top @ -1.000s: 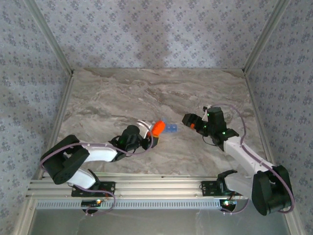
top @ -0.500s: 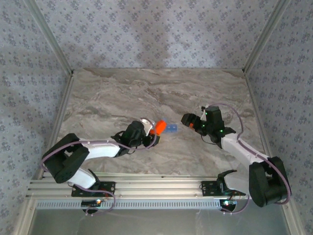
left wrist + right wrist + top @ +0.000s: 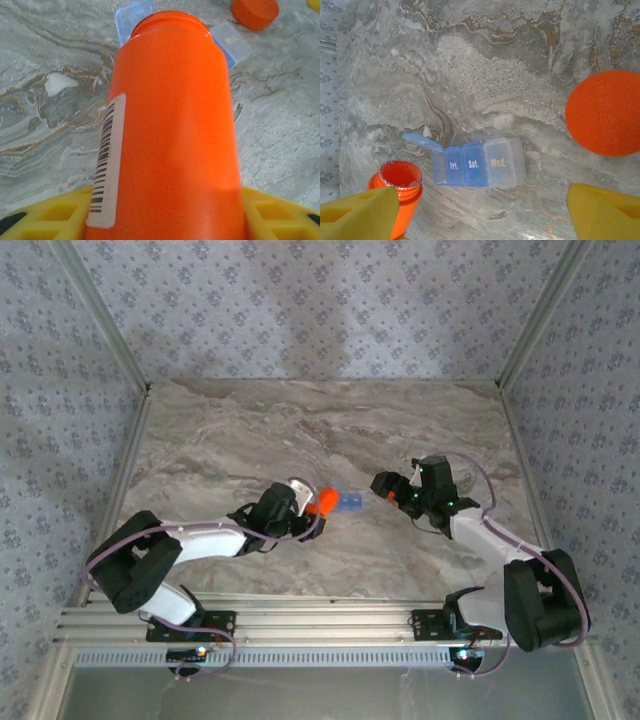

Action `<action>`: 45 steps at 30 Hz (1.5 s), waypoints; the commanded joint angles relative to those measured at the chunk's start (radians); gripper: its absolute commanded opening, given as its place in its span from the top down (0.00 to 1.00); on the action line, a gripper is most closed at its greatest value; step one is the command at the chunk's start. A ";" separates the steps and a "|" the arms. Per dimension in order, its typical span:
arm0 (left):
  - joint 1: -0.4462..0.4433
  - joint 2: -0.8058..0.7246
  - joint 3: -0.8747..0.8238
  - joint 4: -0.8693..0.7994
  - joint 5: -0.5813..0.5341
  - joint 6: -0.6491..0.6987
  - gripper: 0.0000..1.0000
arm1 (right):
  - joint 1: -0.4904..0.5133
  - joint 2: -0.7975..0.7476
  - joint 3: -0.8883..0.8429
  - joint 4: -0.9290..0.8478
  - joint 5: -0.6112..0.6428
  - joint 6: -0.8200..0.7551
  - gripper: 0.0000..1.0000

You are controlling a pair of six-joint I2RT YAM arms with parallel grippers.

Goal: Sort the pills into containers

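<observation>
My left gripper (image 3: pixel 165 215) is shut on an orange bottle (image 3: pixel 170 125) with a barcode label, and its yellow fingers (image 3: pixel 45 217) press both sides. In the top view the left gripper (image 3: pixel 303 510) holds the bottle (image 3: pixel 322 501) tilted, its open mouth (image 3: pixel 399 175) beside the containers. The containers are a translucent blue pill box (image 3: pixel 475 164) lying flat on the table (image 3: pixel 250 430), its leftmost lid (image 3: pixel 420 141) flipped up. This box (image 3: pixel 349 502) also peeks out behind the bottle (image 3: pixel 227 42). My right gripper (image 3: pixel 482 215) hovers open above it, nothing between its fingers (image 3: pixel 605 210). The pills are hidden.
The bottle's orange cap (image 3: pixel 603 112) lies loose on the marble to the right of the pill box, also seen as a cap (image 3: pixel 255 12) in the left wrist view. Patterned walls (image 3: pixel 320 310) enclose the table on three sides. My right gripper (image 3: pixel 384 485) sits just right of the box.
The left wrist has barely moved, keeping the bottle beside the pill box. The right gripper has shifted slightly left and now covers the orange cap in the top view.
</observation>
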 commanded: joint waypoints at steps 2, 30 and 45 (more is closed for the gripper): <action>0.015 -0.037 0.005 -0.035 0.035 -0.009 1.00 | -0.002 0.025 0.026 -0.011 -0.003 0.016 0.11; 0.068 0.004 0.118 -0.180 0.131 0.065 1.00 | 0.093 0.225 0.107 0.026 0.056 -0.001 0.21; 0.079 0.042 0.193 -0.307 0.154 0.119 1.00 | 0.101 0.240 0.107 -0.025 0.127 0.009 0.23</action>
